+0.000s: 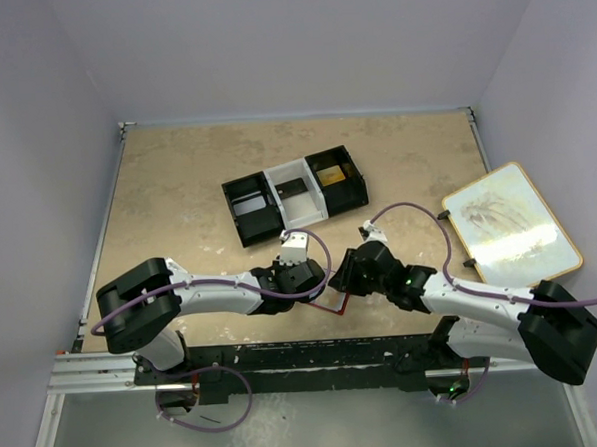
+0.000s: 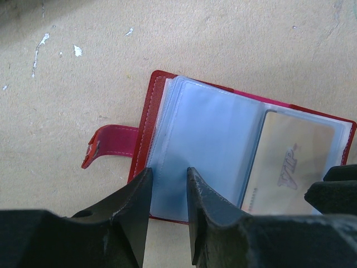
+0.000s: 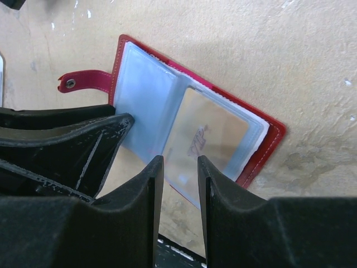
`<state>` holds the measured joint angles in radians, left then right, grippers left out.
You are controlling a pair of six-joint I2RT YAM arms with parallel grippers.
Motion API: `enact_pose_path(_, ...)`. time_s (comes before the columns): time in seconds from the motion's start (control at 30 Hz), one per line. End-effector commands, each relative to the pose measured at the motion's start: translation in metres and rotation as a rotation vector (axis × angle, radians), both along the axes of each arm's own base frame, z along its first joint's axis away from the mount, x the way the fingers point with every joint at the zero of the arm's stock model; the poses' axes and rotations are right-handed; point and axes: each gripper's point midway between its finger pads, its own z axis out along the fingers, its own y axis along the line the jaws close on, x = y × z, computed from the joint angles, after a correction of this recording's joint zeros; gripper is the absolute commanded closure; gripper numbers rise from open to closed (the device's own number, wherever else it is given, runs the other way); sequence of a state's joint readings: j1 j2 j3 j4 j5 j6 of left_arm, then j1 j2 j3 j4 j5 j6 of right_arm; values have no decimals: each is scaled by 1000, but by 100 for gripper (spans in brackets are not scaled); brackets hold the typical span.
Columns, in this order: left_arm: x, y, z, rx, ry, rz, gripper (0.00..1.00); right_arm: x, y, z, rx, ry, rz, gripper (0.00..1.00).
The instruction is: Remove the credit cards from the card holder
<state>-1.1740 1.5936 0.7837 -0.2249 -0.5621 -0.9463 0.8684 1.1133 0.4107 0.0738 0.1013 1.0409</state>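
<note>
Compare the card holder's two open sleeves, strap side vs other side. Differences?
The strap-side sleeve shows only pale blue, with no card visible; the card-side sleeve holds a beige card with printed script. The left fingers sit over the strap-side sleeve's near edge; the right fingers sit over the card-side sleeve's. Shared: both are clear pockets, lying open in the red card holder.

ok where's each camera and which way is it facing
top external: above, behind the bases, looking down on the table; both arms show.
left wrist: on the left arm, looking past the left fingers at the open card holder.
right wrist: same from the right arm, right fingers showing.
shared: both wrist views show the card holder.
</note>
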Motion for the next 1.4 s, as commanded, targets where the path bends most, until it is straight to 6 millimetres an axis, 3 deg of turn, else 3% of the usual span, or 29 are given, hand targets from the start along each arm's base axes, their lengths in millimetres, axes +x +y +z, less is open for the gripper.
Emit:
enact_pose_path(0.0,-16,-1,-13,28,73,-45,72,8,-9,5,-45,-8,-61,66)
enact_pose_path(0.17,-15,-4,-13,25,73,-49,72,-13,-13,-11,-10,56,-33,65)
enact_pose_path(0.7,-15,-2,-13,24,71,-46,73,-12,-4,-28,3,91,-27,64)
enact_pose_path(0.97,-16,-2,-12,23,71,-48,73,-4,6,-9,80,56,-45,65)
enact_pose_path(1.13,-17,-1,-14,26,73,-50,73,9,7,6,30,3,-46,66)
enact_pose_path(1.37,-16,-3,-14,27,74,-52,73,16,5,9,-51,-13,-28,69)
